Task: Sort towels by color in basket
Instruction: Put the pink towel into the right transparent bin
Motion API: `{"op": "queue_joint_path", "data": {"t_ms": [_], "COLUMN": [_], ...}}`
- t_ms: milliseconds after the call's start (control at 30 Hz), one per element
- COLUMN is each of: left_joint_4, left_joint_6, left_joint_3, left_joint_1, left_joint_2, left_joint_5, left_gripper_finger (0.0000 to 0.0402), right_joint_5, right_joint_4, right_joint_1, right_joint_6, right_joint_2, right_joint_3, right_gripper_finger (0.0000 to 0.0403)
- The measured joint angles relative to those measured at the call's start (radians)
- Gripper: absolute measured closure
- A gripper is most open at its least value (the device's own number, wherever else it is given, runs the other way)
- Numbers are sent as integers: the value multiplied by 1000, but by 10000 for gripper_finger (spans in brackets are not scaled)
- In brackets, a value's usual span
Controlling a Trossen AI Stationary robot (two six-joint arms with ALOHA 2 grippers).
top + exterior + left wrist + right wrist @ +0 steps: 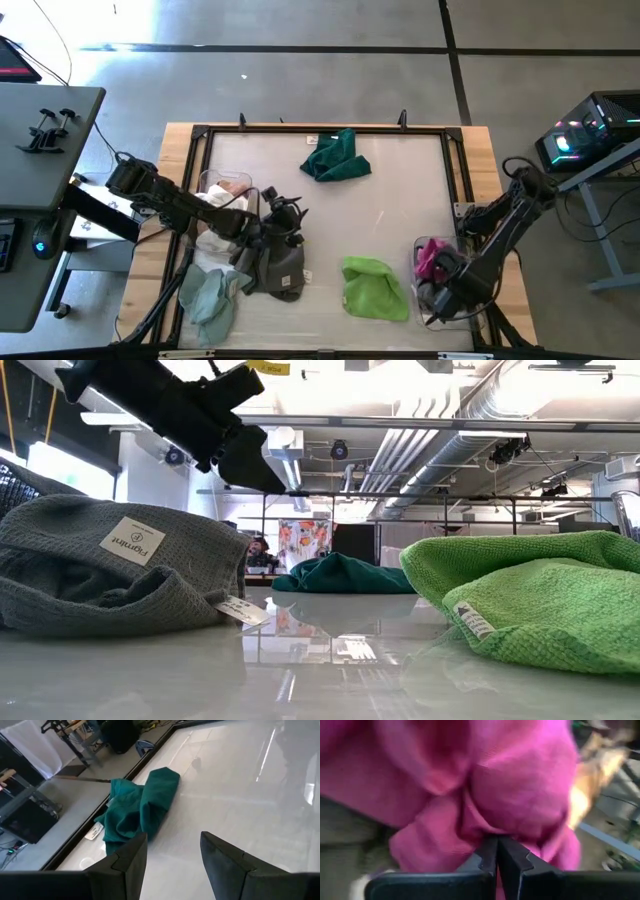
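Note:
My right gripper [438, 284] is down in a clear bin at the table's right edge, shut on the magenta towel [431, 256], which fills the right wrist view [470, 780]. My left gripper [289, 213] hovers open and empty above the grey towel [281, 266], its fingers [172, 840] aimed toward the dark green towel [140, 807]. That towel lies bunched near the far edge [337, 157]. The lime green towel [375, 287] lies crumpled near the near edge. White [213, 246], pale teal [209, 296] and pale pink [236, 185] cloths lie under the left arm. My right gripper pinches a bunched fold of the magenta towel [492, 827] between its two shut fingertips [512, 857]. The cloth gathers into creases right at the tips. How many layers are caught, and whether the towel is lifted or lies in the bin, I cannot tell.
A black frame [200, 135] runs around the pale table top. Clear bins stand at the left [208, 180] and at the right [470, 322]. In the low view the grey towel [110, 565] and the lime green towel [530, 595] lie close, with bare table between them.

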Motion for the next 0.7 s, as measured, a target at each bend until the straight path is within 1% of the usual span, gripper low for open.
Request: {"op": "queue_joint_path", "data": {"t_ms": [100, 300, 400, 467, 567, 700], "left_joint_4": [1, 2, 1, 1, 1, 1], "left_joint_6": [0, 0, 3, 7, 7, 8], "left_joint_3": [0, 0, 0, 0, 0, 0], "left_joint_1": [7, 19, 19, 19, 19, 19], "left_joint_2": [0, 0, 0, 0, 0, 0], "left_joint_5": [13, 35, 38, 38, 39, 39], "left_gripper_finger": [231, 231, 231, 231, 231, 231], "right_joint_5": [35, 25, 16, 17, 32, 80], "right_joint_4": [107, 221, 249, 245, 189, 86], "right_joint_1": [-19, -47, -53, -53, -53, -49], "right_joint_6": [-26, -58, -77, -76, -90, -109], "right_joint_2": [0, 0, 0, -1, -1, -3], "right_joint_3": [-35, -125, -148, -144, -102, -10], "right_gripper_finger": [401, 402, 402, 402, 394, 361]}}
